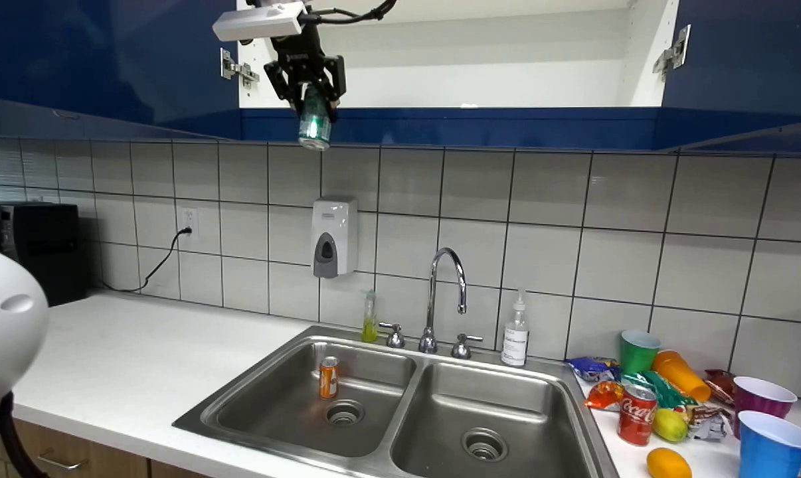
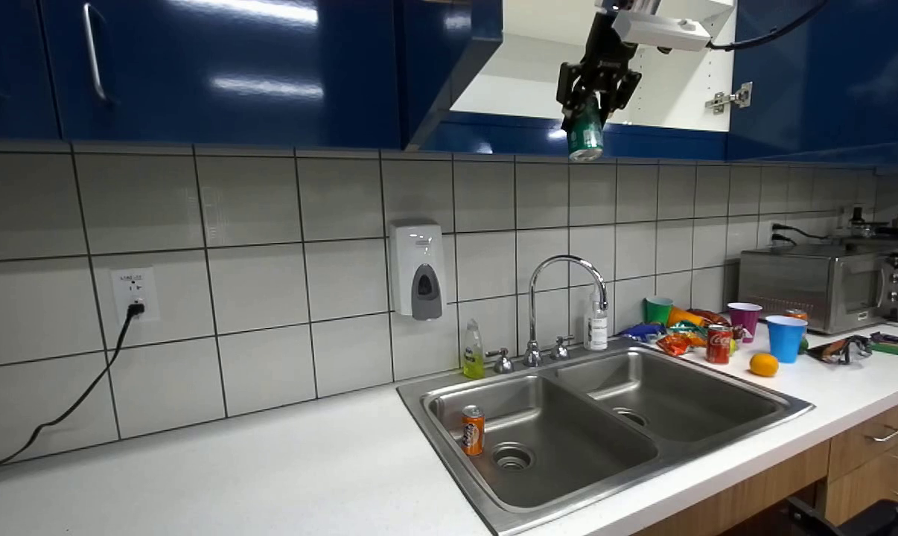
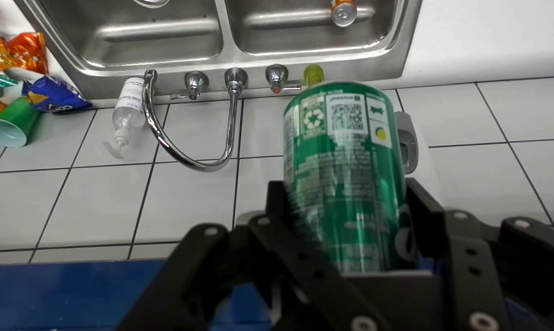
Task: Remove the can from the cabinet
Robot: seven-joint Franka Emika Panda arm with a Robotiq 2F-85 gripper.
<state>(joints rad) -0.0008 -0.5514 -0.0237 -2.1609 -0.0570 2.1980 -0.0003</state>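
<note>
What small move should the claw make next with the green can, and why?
I'd probably ease the claw down a little toward the sink, without loosening. The claw is clamped on the green can, which already appears outside the open cabinet: in both exterior views its lower end hangs below the blue front panel, and the sink lies lower.

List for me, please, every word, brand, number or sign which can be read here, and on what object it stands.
"Coca": red can; the rest of the name is unclear.
Recycling arrows: green can.
QR code: also on the green can, whose other print is too blurred.
Too small or blurred: orange can, clear pump bottle, wall dispenser, snack bags, wall outlet, tap handles.
No number is readable.
</note>
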